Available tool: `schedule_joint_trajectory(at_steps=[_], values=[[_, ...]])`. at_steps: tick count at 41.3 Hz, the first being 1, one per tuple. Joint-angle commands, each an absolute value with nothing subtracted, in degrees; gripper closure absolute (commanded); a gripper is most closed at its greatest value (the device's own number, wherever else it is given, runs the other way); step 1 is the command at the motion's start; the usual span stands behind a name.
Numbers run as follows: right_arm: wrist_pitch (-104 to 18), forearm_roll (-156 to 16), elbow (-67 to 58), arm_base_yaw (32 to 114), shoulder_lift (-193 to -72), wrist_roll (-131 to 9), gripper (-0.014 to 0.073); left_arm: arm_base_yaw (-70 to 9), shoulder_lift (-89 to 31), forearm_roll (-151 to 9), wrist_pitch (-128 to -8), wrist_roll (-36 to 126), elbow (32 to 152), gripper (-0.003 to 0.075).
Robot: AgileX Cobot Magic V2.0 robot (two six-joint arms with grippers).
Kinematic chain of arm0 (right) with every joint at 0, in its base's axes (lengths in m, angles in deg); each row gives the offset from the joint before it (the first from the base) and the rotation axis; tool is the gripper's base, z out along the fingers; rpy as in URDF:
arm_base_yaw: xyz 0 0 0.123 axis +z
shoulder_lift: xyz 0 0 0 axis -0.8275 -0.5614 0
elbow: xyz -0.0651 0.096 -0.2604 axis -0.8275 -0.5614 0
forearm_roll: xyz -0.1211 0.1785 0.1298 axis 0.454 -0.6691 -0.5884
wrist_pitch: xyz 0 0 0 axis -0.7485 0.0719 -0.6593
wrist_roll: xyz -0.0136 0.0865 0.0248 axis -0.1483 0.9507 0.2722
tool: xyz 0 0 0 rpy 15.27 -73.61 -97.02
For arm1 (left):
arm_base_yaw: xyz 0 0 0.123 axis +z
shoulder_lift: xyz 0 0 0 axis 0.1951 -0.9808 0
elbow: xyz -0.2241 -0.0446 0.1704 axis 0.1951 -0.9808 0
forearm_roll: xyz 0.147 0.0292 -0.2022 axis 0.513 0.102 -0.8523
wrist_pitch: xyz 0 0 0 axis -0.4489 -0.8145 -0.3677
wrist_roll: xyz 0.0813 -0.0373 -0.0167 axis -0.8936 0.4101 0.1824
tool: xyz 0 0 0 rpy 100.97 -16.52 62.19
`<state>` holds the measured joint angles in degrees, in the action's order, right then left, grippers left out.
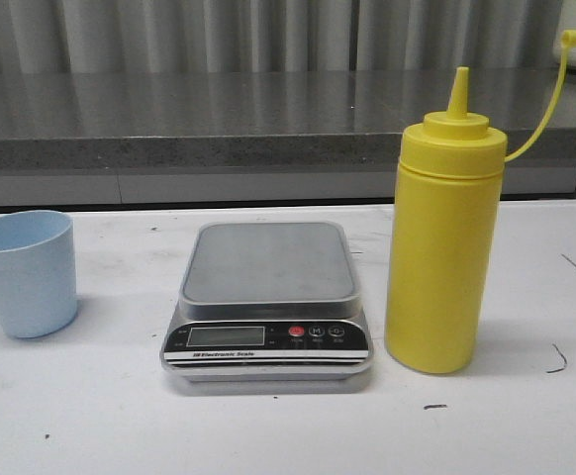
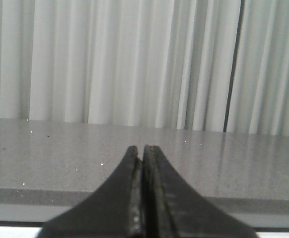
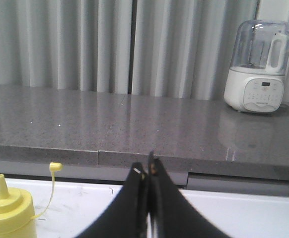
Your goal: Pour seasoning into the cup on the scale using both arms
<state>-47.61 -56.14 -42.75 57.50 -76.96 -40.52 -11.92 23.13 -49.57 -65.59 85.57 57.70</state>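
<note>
The yellow seasoning bottle (image 1: pixel 438 237) stands upright on the white table, right of the scale, its tethered cap (image 1: pixel 573 39) hanging open. Its top also shows in the right wrist view (image 3: pixel 8 213). The silver-grey scale (image 1: pixel 268 297) sits at the middle with a bare platform. The pale blue cup (image 1: pixel 26 272) stands on the table at the far left, apart from the scale. My left gripper (image 2: pixel 142 148) is shut and empty, facing the grey counter. My right gripper (image 3: pixel 146 169) is shut and empty, to the right of the bottle. Neither arm shows in the front view.
A grey stone counter (image 1: pixel 268 119) runs behind the table, with a pleated curtain (image 2: pixel 134 59) beyond it. A white blender appliance (image 3: pixel 257 67) stands on the counter at the right.
</note>
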Motion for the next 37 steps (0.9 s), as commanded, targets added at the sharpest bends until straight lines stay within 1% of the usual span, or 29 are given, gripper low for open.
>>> schedule_joint_trajectory(at_steps=[1,10,21,37], values=[[-48.57,-55.45,-37.14,57.24,-81.61,-41.06,0.066,-11.86,18.34,-50.09,-68.13,85.58,64.47,0.074],[-57.58,-54.98,-30.96,57.24,-90.1,-41.06,0.066,-11.86,9.28,-50.09,-79.29,85.58,73.74,0.074],[-67.08,-53.15,-30.31,57.24,-99.04,-41.06,0.066,-11.86,1.56,-50.09,-87.01,85.58,75.09,0.074],[-67.82,-53.49,-31.22,57.24,-104.46,-41.06,0.066,-11.86,-4.33,-49.99,-87.22,85.58,75.09,0.074]])
